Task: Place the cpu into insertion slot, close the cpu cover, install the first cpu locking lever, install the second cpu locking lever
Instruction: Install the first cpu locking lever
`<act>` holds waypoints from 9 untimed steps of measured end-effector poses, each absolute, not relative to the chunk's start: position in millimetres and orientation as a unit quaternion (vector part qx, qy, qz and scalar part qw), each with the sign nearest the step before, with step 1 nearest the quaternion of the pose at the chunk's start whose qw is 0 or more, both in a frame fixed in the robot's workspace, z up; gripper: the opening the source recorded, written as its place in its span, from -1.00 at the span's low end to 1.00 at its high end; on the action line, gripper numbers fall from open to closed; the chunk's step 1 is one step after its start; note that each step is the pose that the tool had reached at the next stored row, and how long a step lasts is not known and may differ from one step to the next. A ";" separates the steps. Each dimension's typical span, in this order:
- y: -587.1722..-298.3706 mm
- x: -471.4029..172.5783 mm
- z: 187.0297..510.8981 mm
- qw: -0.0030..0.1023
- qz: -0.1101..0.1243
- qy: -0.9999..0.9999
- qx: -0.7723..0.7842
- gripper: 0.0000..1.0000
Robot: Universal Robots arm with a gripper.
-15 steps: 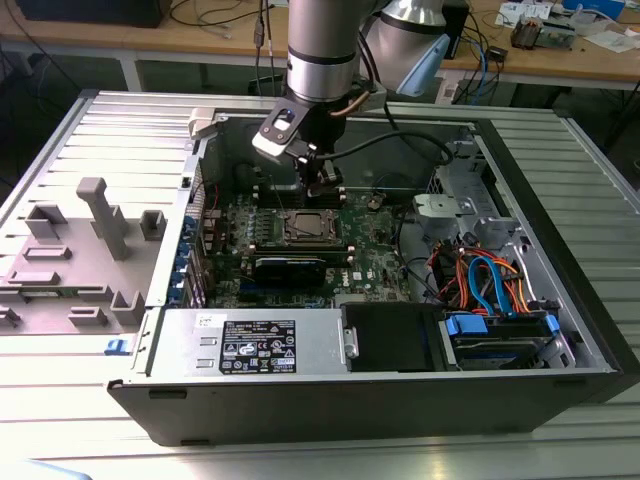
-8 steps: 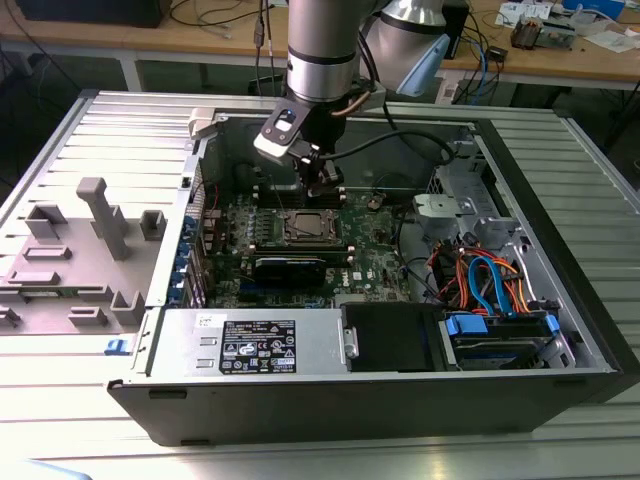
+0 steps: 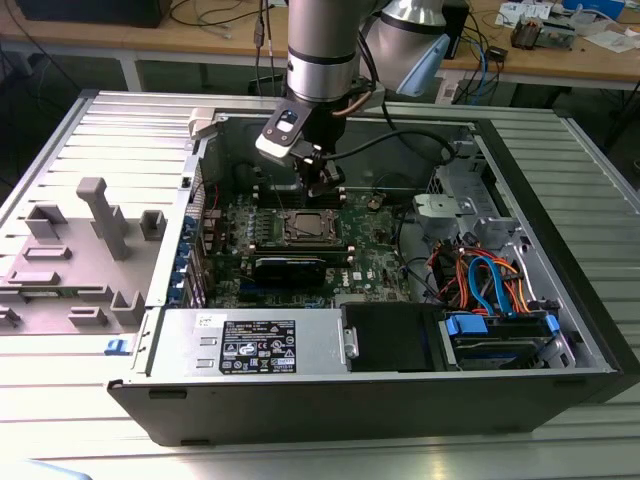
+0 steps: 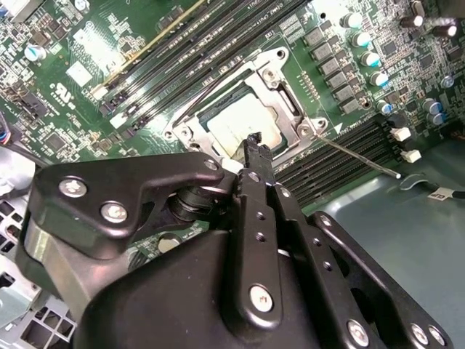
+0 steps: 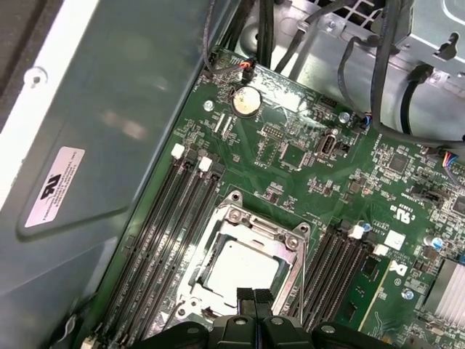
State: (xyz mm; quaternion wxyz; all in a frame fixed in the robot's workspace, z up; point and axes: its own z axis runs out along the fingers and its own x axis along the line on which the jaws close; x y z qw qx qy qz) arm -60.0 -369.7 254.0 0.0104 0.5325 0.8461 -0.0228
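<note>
The cpu lies flat in the insertion slot on the green board, its dull silver top showing in both wrist views. The cpu cover lies down over it, framing the chip through its window. A thin locking lever sticks out from one corner of the socket, away from the frame. Another lever runs along one side of the socket. My gripper is shut with nothing in it, its tips just above the socket's edge. In the exterior view the gripper hangs over the far side of the socket.
Long black memory slots flank the socket on both sides. The case wall rises close beside them. Cable bundles and a drive cage fill the exterior view's right. A power supply sits at the case front.
</note>
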 end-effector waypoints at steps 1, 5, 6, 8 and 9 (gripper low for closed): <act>-369.7 -60.0 253.9 0.010 -0.023 0.847 0.531 -0.79; -369.7 -60.0 253.9 0.011 -0.023 0.851 0.525 -0.79; -369.7 -60.0 253.9 0.011 -0.023 0.852 0.523 -0.79; -369.7 -60.0 253.9 0.011 -0.023 0.853 0.521 -0.79; -369.7 -60.0 254.0 0.011 -0.023 0.854 0.520 -0.79</act>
